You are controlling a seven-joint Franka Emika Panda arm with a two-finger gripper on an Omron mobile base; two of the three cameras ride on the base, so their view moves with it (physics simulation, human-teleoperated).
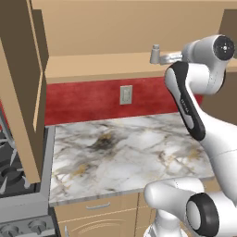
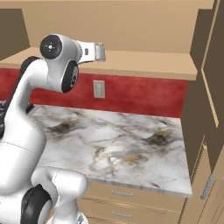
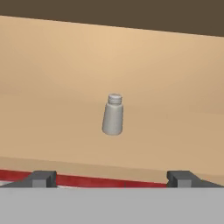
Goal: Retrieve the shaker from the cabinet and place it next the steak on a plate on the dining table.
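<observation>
The shaker (image 3: 113, 114), a small grey cylinder with a lighter cap, stands upright on the wooden shelf (image 3: 166, 87) of the open cabinet (image 1: 106, 67). In the left base view the shaker (image 1: 154, 53) sits just past my hand. My gripper (image 3: 111, 179) is open, its fingertips (image 3: 41, 178) spread wide at the shelf's front edge, short of the shaker and with nothing between them. The gripper (image 1: 163, 58) reaches in level with the shelf, and from the right the gripper (image 2: 100, 52) shows above the shelf (image 2: 144, 63). The steak, the plate and the dining table are out of view.
An open cabinet door (image 1: 23, 92) hangs at the left, another door (image 2: 210, 78) at the right. Below lies a marble counter (image 1: 120, 148) with drawers (image 2: 122, 192), a red backsplash with an outlet (image 1: 126, 94), and a stove (image 1: 11, 171) at the far left.
</observation>
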